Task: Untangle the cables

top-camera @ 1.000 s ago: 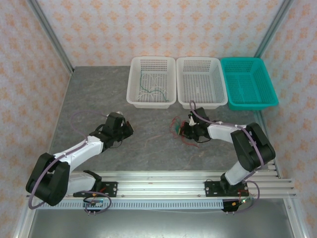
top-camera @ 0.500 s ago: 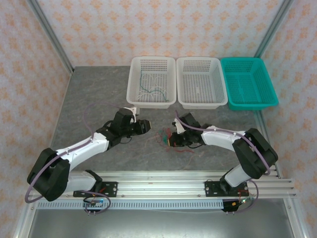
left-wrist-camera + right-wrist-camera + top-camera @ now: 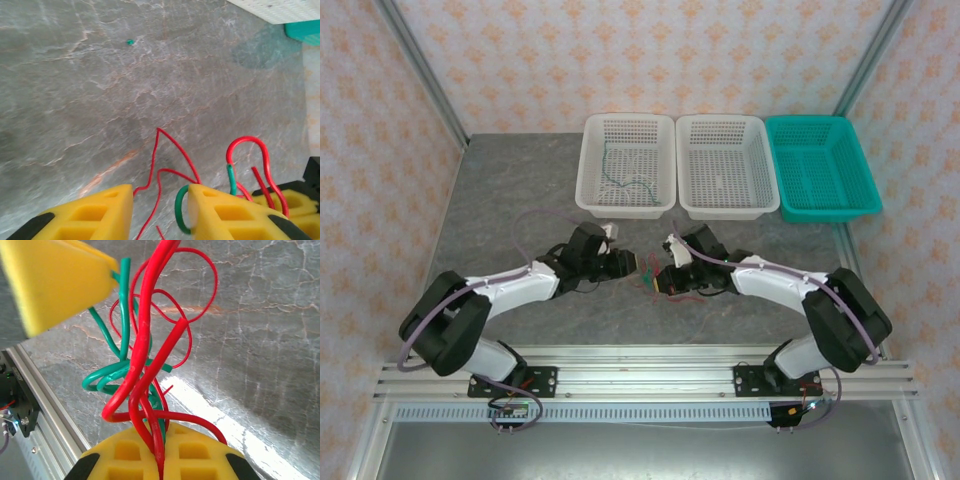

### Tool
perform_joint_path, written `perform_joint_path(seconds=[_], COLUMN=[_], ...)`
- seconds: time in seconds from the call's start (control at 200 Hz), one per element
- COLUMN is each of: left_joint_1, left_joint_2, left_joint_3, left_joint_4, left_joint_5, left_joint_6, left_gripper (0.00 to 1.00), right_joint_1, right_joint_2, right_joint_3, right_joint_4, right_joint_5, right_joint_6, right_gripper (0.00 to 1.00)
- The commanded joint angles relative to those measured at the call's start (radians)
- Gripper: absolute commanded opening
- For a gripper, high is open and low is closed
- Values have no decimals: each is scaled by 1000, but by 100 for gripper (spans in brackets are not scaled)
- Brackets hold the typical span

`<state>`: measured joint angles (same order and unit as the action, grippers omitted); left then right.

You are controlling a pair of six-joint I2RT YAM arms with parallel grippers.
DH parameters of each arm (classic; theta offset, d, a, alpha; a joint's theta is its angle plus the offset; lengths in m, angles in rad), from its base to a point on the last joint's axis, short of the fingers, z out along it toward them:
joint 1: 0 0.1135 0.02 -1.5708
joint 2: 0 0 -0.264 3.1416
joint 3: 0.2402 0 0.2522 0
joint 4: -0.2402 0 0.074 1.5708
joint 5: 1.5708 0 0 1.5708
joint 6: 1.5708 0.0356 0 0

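The cables (image 3: 145, 365), light, limp, springy red and green wire, hang bunched over the tabletop (image 3: 520, 200), clamped in the right claw (image 3: 161, 442); left claw (image 3: 160, 200), pads apart, seems hooked on a green loop, so pinch one free strand there.

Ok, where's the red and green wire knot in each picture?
Top external: the wire knot is mid-table, between the left gripper and the right gripper.
Left wrist: the wire knot is at the lower right, beside the yellow fingers.
Right wrist: the wire knot is in the centre, rising from the bottom edge.
Shared landmark: the grey marbled table.
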<state>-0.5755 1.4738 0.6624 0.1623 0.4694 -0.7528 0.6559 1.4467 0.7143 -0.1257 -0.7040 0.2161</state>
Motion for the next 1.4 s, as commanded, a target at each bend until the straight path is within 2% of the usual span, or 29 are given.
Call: perform_joint_path(seconds=[0.0,0.085,0.13,0.19,0.235,0.255,0.295,0.315,0.35,0.39,0.44,0.5,0.535,0.616,0.651,0.731,0.811,0.876,0.976,1.041,1.121,1.181,1.251,1.331,1.391], left_joint_1=[0,-1,-1,-2,-2,-1,-1,-2,-1,1,1,2,1,3,5,14,26,36,25,13,14,14,13,13,14], left_joint_2=[28,28,28,31,32,31,25,19,5,-15,-41,-62,-70,-79,-82,-97,-130,-163,-203,-223,-238,-230,-228,-236,-240], left_joint_3=[11,12,15,16,17,15,12,10,11,15,19,17,16,9,8,9,8,17,68,92,83,82,58,22,17], left_joint_4=[158,188,195,207,215,215,204,193,161,107,53,20,5,-3,-8,-42,-90,-137,-289,-358,-344,-334,-279,-193,-177], left_joint_5=[56,61,68,83,91,92,82,74,55,24,-15,-41,-48,-56,-60,-82,-116,-132,-219,-278,-258,-238,-203,-152,-134], left_joint_6=[-82,-91,-89,-90,-92,-90,-87,-81,-69,-49,-20,-6,0,4,4,13,36,70,178,213,213,213,198,176,182], left_gripper=[35,36,32,18,0,0,0,0,0,0,0,0,0,0,0,0,0,0,0,0,0,0,0,0,0], right_joint_1=[4,4,4,4,4,4,4,4,4,2,1,-1,-2,-4,-5,-12,-22,-24,-22,-15,13,27,34,33,32], right_joint_2=[-9,-1,-2,-4,-3,-1,1,2,-1,-7,-17,-28,-31,-23,-16,2,6,-12,-77,-125,-167,-170,-148,-100,-48], right_joint_3=[-7,-7,-11,-19,-24,-25,-29,-29,-32,-44,-70,-103,-117,-136,-138,-141,-142,-138,-106,-80,-34,-16,-37,-52,-12], right_joint_4=[48,50,64,90,105,111,114,109,98,94,104,126,136,149,146,135,126,121,81,68,78,141,316,460,456], right_joint_5=[-31,-37,-38,-30,-22,-19,-1,16,47,81,113,117,109,110,121,150,170,160,179,190,202,167,111,167,176], right_joint_6=[-6,-3,3,17,30,35,42,47,53,55,63,74,77,79,79,87,105,112,114,114,131,180,275,432,533], right_gripper=[0,0,0,0,0,0,10,20,32,37,39,38,34,12,6,0,0,7,32,39,47,52,55,58,56])
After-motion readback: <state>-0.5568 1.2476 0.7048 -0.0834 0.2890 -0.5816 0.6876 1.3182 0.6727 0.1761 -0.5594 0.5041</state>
